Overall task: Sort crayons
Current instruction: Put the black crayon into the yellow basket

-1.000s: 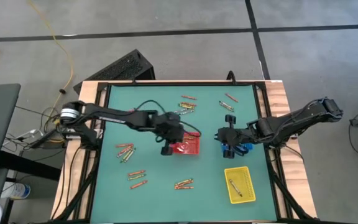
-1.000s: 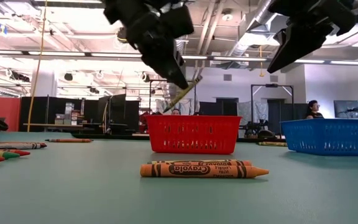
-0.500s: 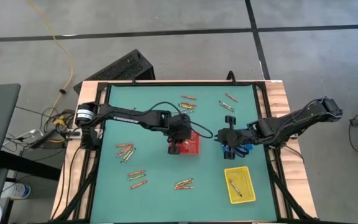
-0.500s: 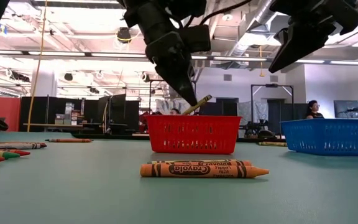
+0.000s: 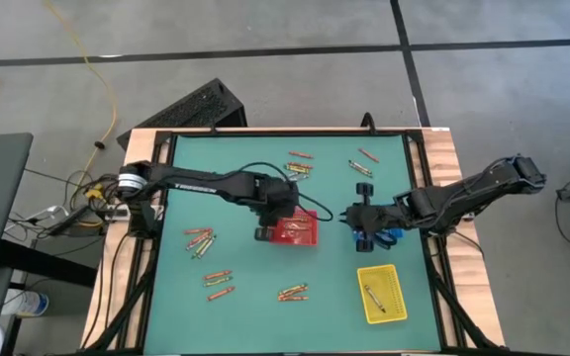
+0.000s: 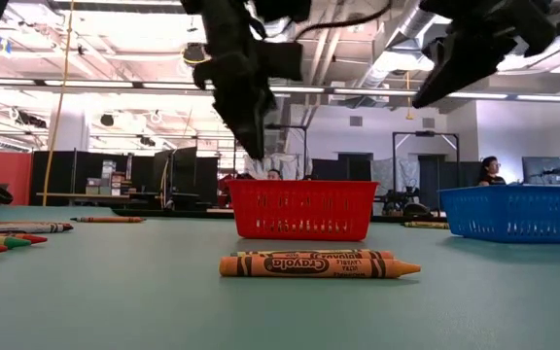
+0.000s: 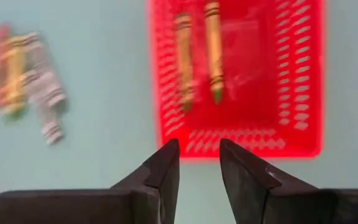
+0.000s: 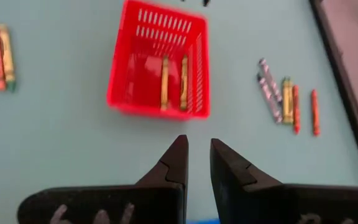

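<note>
The red tray [image 5: 303, 235] stands mid-table with two yellowish crayons [image 7: 184, 56] lying side by side on its floor. My left gripper [image 7: 197, 146] hangs open above the tray's left rim [image 5: 263, 233], tilted down, with nothing between its fingers. My right gripper [image 8: 197, 144] hovers over the blue tray [image 5: 392, 237] on the right. Its fingers stand a little apart and hold nothing. Loose crayons lie flat on the green mat in small groups [image 5: 200, 240], [image 5: 219, 285], [image 5: 292, 292], [image 5: 299, 166].
A yellow tray [image 5: 396, 282] with one crayon in it sits near the front right. Two more crayons [image 5: 364, 163] lie at the far right. In the low view two orange crayons [image 6: 319, 263] lie in front of the red tray [image 6: 304, 209]. A raised frame borders the mat.
My left gripper carried a yellowish crayon at its fingertips over the red tray, tipping steeper, and let it go. The crayon now lies in the tray, and the gripper has drawn back toward the tray's left rim. My right arm kept still.
</note>
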Controlling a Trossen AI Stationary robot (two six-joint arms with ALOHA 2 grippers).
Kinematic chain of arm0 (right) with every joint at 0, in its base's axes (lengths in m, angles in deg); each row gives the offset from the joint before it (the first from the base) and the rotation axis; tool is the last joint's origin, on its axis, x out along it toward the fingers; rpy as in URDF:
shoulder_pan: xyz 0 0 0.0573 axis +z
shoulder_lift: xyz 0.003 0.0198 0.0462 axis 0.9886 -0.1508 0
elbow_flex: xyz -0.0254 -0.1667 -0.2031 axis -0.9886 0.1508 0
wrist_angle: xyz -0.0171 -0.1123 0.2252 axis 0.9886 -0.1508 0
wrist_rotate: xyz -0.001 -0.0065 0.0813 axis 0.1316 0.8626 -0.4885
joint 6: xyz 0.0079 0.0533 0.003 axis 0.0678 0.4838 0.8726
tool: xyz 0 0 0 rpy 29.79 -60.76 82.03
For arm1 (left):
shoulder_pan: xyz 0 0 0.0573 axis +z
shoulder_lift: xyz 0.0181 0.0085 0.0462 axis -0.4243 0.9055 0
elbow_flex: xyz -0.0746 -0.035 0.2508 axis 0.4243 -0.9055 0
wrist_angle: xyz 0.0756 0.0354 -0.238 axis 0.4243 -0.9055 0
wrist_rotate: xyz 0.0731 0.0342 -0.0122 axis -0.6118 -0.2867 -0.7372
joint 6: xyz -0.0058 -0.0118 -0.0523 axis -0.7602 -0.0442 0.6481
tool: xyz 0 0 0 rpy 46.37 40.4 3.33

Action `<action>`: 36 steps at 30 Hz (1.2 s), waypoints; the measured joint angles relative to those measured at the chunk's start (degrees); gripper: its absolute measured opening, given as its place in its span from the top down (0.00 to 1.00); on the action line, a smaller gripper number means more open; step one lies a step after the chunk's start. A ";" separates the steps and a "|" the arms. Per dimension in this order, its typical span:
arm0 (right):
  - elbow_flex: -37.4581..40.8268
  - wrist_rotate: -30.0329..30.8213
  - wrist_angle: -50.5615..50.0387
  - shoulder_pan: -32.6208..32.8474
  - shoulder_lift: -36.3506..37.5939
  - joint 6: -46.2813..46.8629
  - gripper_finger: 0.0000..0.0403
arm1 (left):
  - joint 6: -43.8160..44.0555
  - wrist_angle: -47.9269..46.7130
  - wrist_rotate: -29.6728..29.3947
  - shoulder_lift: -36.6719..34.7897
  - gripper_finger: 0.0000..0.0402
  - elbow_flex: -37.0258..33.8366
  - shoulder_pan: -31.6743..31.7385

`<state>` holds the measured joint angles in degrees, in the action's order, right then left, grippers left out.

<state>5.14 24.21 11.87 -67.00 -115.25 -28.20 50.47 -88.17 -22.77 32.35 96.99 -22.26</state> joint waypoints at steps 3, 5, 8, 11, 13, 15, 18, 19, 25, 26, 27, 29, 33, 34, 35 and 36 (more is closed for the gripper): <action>0.00 -0.04 4.04 -2.56 0.00 -1.69 0.85 | -0.16 3.33 1.02 -6.67 0.75 -4.37 1.04; 0.00 -0.71 6.17 -4.78 0.00 -2.63 0.85 | -0.46 10.94 5.09 -12.68 0.76 -9.88 2.37; 0.00 -1.69 7.98 -8.32 -0.08 -2.87 0.85 | 0.93 25.52 9.55 -22.08 0.77 -20.85 4.51; 0.00 -1.97 9.25 -11.33 -1.22 -3.65 0.85 | 2.99 39.95 10.03 -29.90 0.78 -32.16 6.00; -0.02 -3.29 10.54 -13.04 -2.79 -4.21 0.85 | 4.13 45.73 9.98 -33.91 0.78 -38.29 6.61; -0.10 -4.95 11.96 -14.62 -4.57 -4.77 0.85 | 5.10 48.34 9.97 -37.10 0.78 -42.96 7.19; 0.00 -8.37 16.29 -16.66 -8.71 -7.15 0.85 | 6.10 49.37 7.66 -40.25 0.78 -48.03 7.97; 0.00 -9.58 17.84 -17.44 -10.37 -8.05 0.85 | 6.55 49.29 6.82 -40.85 0.78 -49.38 8.10; -4.51 -20.41 21.33 -24.47 -21.61 -12.36 0.85 | 6.98 50.60 5.91 -41.57 0.78 -54.40 8.77; -6.04 -21.44 20.49 -25.71 -23.48 -13.25 0.85 | 6.56 50.19 5.93 -41.60 0.78 -55.01 8.79; -7.70 -22.40 19.66 -27.06 -25.07 -14.36 0.85 | 6.15 50.22 5.93 -41.41 0.78 -55.42 8.79; -11.08 -24.28 17.43 -29.42 -28.44 -16.84 0.85 | 5.25 50.21 5.94 -41.23 0.78 -56.28 8.77; -18.44 -28.43 11.60 -33.96 -35.43 -22.27 0.85 | 2.37 50.30 5.93 -41.29 0.78 -57.66 8.79; -20.46 -29.31 10.04 -35.07 -37.17 -23.50 0.85 | 1.30 50.20 5.82 -41.29 0.78 -58.06 8.80; -22.42 -30.06 7.81 -36.04 -38.85 -24.73 0.85 | -0.02 50.10 5.72 -41.29 0.78 -58.46 8.79; -24.34 -30.52 5.37 -36.87 -40.58 -25.94 0.85 | -1.23 50.07 5.67 -41.29 0.78 -58.80 8.83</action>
<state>-19.20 -6.31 17.24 -103.87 -155.83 -54.14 49.24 -38.10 -17.10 -8.94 38.18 -13.43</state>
